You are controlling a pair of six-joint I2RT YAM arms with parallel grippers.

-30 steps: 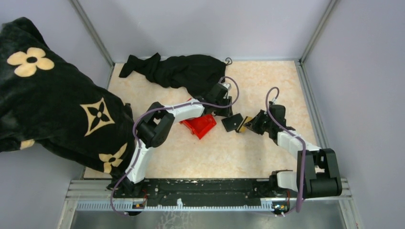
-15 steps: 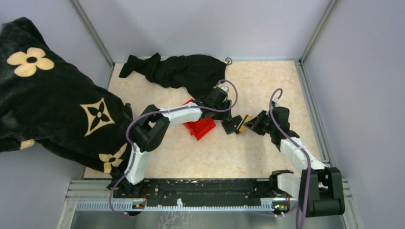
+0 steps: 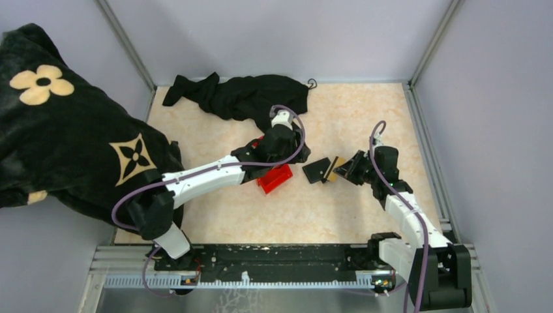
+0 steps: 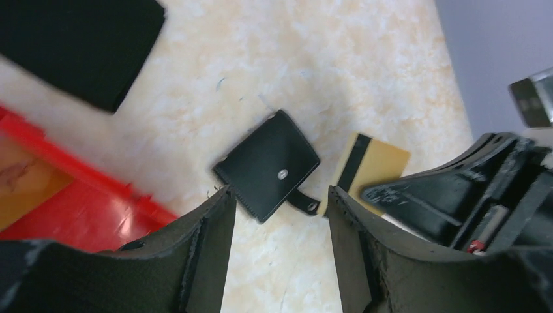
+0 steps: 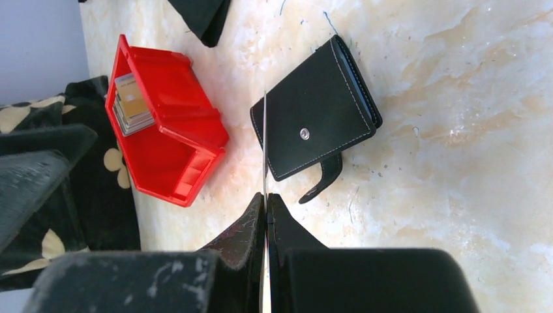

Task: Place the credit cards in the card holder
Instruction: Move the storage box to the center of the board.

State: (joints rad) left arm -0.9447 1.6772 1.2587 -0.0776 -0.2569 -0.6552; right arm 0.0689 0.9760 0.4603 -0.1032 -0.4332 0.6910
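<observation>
Card (image 4: pixel 378 163) is pinched edge-on in the right gripper (image 5: pixel 266 203), with the closed card holder (image 5: pixel 316 127) just beyond its tips. Left gripper (image 4: pixel 279 195) has its fingers spread, and the holder lies ahead between them, as the gripper draws away.

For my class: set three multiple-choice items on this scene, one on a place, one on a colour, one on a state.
1. Where does the stack of cards lie?
A. in the red bin
B. on the black cloth
C. on the floral blanket

2. What colour is the card in the right gripper?
A. blue
B. gold with a black stripe
C. red

3. How is the left gripper?
A. shut on a card
B. shut on the bin's rim
C. open, holding nothing

Answers: 1 A, the right wrist view shows the stack in the bin's corner. 2 B, the left wrist view shows its gold face and stripe. 3 C, its fingers stand apart with nothing gripped.
</observation>
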